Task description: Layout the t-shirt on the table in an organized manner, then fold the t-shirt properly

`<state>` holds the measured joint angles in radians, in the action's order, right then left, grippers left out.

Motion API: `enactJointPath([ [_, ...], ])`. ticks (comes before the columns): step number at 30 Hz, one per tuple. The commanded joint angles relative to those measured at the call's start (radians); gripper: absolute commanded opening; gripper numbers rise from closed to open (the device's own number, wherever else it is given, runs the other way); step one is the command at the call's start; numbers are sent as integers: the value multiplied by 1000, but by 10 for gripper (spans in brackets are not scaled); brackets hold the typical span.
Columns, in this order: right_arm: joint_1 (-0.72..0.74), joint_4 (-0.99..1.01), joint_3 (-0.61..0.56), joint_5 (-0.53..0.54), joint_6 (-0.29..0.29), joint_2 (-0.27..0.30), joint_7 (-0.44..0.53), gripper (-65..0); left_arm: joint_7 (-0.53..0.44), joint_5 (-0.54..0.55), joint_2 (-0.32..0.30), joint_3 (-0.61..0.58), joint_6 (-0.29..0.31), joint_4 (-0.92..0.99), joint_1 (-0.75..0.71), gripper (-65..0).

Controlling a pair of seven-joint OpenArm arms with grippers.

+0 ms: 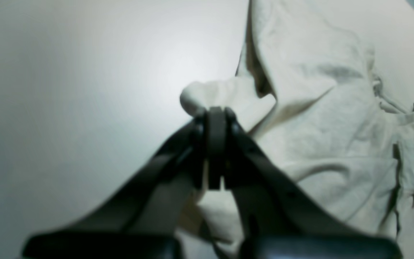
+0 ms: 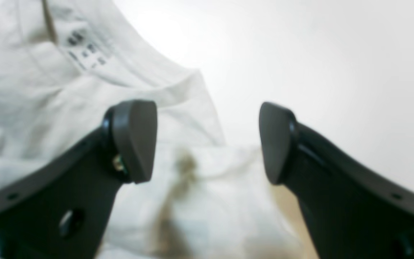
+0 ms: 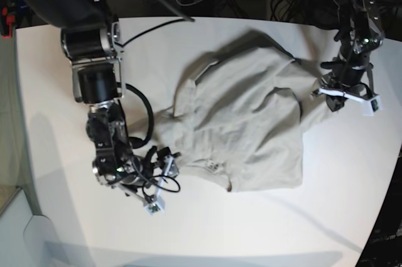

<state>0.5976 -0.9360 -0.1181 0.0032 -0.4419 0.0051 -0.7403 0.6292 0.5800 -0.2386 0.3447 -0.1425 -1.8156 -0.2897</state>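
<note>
A white table (image 3: 56, 217) fills the base view, seen from above, with a beige t-shirt (image 3: 245, 129) spread loosely across its middle, still rumpled and not yet squared up. Nearest the viewer, at the lower left of that view, the right gripper (image 3: 164, 168) sits low over the table with its jaws spread wide and nothing between them. The shirt's near left edge lies just beside it. From the right wrist camera, the printed neck label (image 2: 84, 50) shows up and to the left of the open jaws, and cloth lies directly beneath them. The shirt stretches away from this gripper toward the far right, its long axis running roughly diagonally across the table. At the far right, the left gripper (image 3: 328, 88) is clamped shut on a bunched fold at the shirt's far right corner, probably a sleeve. The left wrist camera shows that fold pinched between the closed fingertips (image 1: 216, 118), with the rest of the garment trailing off to one side. Judging by this, the free right gripper is the one placed to take the near edge, so the two arms could pull the shirt taut between them.
</note>
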Motion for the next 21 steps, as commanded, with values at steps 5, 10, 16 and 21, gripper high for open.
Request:
enactJointPath([
  [5, 55, 116, 7, 10, -10, -15, 104, -203, -19, 4, -12, 4, 4, -17, 5, -647],
  [10, 55, 199, 5, 8, -5, -29, 195, -206, -19, 2, -11, 4, 4, -17, 5, -647],
  [16, 57, 283, 7, 8, -5, -29, 265, -208, -19, 4, -11, 3, 4, -17, 5, -647],
  [21, 55, 320, 7, 8, -5, -29, 301, -327, -16, 10, -11, 3, 2, -19, 5, -647],
])
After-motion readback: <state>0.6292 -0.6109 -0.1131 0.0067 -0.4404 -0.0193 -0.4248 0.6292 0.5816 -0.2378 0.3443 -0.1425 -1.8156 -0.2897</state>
